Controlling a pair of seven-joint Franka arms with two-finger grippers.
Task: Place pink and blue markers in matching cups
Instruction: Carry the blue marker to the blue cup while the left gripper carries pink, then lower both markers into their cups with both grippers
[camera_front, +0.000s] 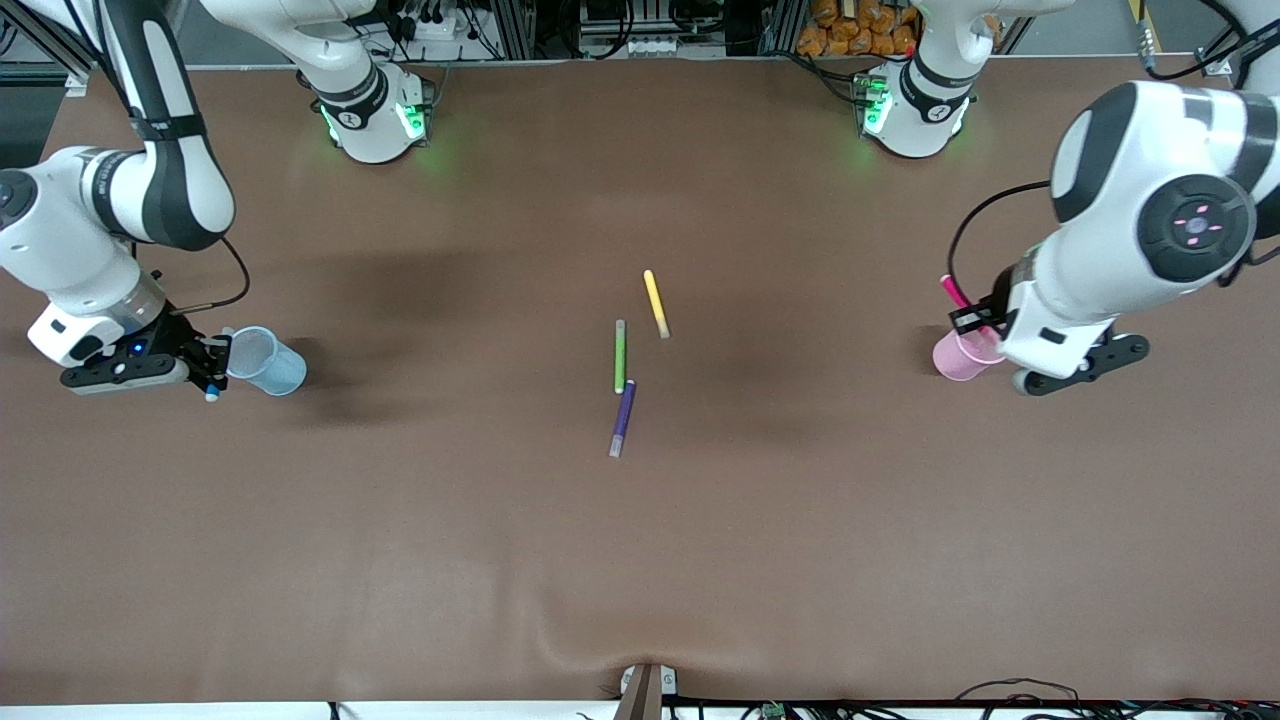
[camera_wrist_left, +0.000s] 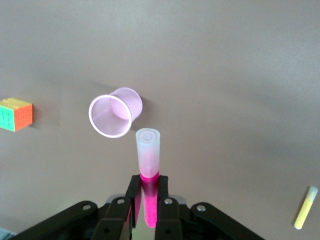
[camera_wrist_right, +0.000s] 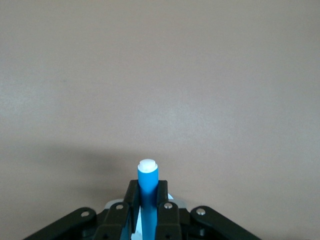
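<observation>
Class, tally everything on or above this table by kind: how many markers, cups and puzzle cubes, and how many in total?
Markers: 5 (pink, blue, yellow, green, purple)
Cups: 2 (pink, blue)
Puzzle cubes: 1
Total: 8

A: What blocks the middle of the table (camera_front: 640, 560)?

B: Three pens lying flat: a yellow marker (camera_front: 655, 303), a green marker (camera_front: 619, 357) just beside it, and a purple marker (camera_front: 623, 417) touching the green one's end, nearest the front camera. Open brown surface surrounds them on every side.

A: And at the ends?

B: At the right arm's end the blue cup (camera_front: 266, 361) stands just beside the right gripper (camera_front: 212, 368), which is clamped on the blue marker (camera_wrist_right: 148, 192). At the left arm's end the pink cup (camera_front: 965, 355) sits under the left gripper (camera_front: 975, 318), clamped on the pink marker (camera_wrist_left: 148, 172). A colour cube (camera_wrist_left: 16, 114) lies near that cup.
</observation>
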